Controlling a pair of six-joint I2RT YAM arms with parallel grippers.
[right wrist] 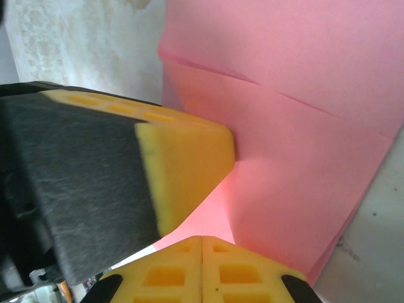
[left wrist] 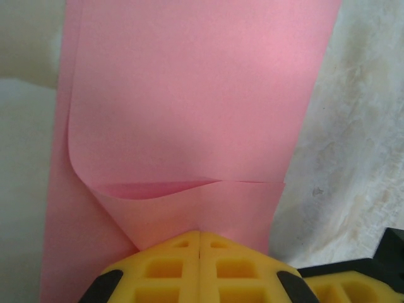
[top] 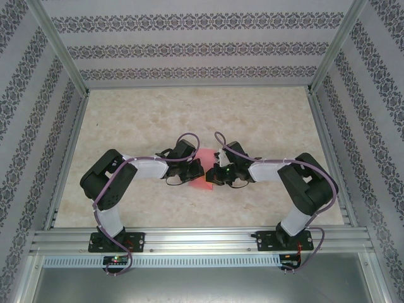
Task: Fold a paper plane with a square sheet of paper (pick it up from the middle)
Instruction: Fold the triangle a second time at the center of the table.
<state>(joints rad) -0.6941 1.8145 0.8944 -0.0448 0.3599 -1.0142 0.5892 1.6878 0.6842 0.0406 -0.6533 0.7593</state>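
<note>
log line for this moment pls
left gripper: shut on pink sheet | right gripper: shut on pink sheet | pink sheet: partly folded

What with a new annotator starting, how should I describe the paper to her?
On the beige marbled table, look to the centre. There the left gripper and right gripper both pinch a thin pink-red sheet of paper, partly folded. It is the only pink thing.

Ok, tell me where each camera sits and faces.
Top external: above, behind the bases, facing down at the table; the left arm and right arm meet over the pink sheet.
Left wrist: on the left arm, facing along the left gripper, shut on the sheet.
Right wrist: likewise along the right gripper, shut on the sheet.
Shared: both wrist views see the sheet's fold.
</note>
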